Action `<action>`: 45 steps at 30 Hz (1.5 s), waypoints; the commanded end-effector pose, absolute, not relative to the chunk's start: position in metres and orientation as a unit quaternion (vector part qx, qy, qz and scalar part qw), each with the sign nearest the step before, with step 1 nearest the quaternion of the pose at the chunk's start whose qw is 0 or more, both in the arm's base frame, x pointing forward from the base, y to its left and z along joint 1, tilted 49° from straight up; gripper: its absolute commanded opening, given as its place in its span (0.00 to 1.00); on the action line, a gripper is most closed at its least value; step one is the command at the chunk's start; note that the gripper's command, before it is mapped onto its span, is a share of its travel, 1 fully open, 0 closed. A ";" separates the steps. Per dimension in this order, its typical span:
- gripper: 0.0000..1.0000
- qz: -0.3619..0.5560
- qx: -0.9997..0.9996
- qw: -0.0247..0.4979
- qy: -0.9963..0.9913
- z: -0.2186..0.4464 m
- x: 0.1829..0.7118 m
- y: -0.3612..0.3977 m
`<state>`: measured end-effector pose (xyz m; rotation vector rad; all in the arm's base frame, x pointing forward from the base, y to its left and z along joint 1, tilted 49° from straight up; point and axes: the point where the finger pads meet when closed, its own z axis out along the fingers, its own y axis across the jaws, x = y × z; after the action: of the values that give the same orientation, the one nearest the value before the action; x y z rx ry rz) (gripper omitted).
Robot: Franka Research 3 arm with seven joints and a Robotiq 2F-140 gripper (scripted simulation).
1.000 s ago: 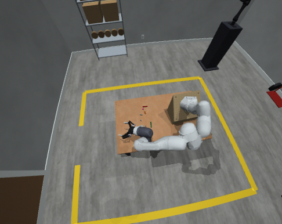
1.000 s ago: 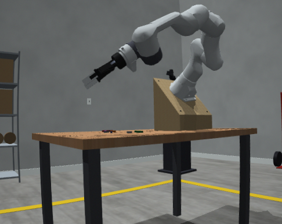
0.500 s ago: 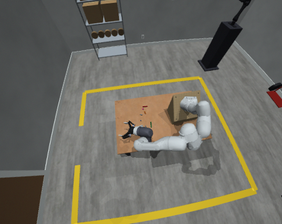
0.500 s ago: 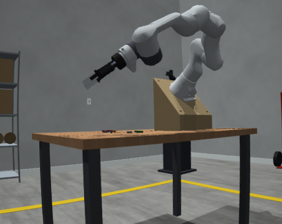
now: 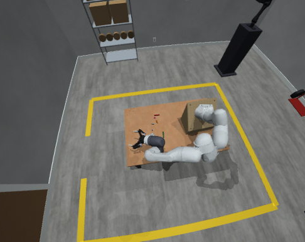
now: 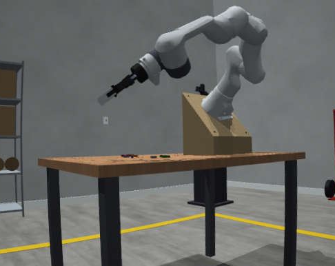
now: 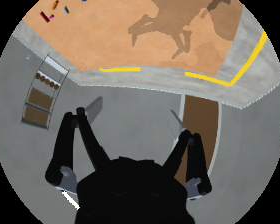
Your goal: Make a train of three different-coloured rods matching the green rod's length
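wooden table (image 5: 139, 155), small coloured rods (image 5: 156, 115), wedge mount (image 5: 196, 120)

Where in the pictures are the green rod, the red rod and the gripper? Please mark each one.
green rod (image 5: 163, 135), top view, the middle of its length.
red rod (image 5: 156, 115), top view, the middle of its length.
gripper (image 7: 132, 117), wrist view, the open gap midway between its two fingertips.

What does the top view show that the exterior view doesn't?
Only the top view shows the rods apart by colour: red rod, orange rod, green rod, with the full yellow floor tape around the table. Only the exterior view shows height: the hand hangs well above the table, and the table's black legs show. Both show the open, empty hand, the arm and its wooden mount.
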<state>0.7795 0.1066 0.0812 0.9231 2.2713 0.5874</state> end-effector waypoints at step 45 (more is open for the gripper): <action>1.00 0.206 0.263 0.318 0.887 0.066 0.778 0.103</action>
<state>0.7776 0.1022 0.0673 0.7230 2.3329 0.5452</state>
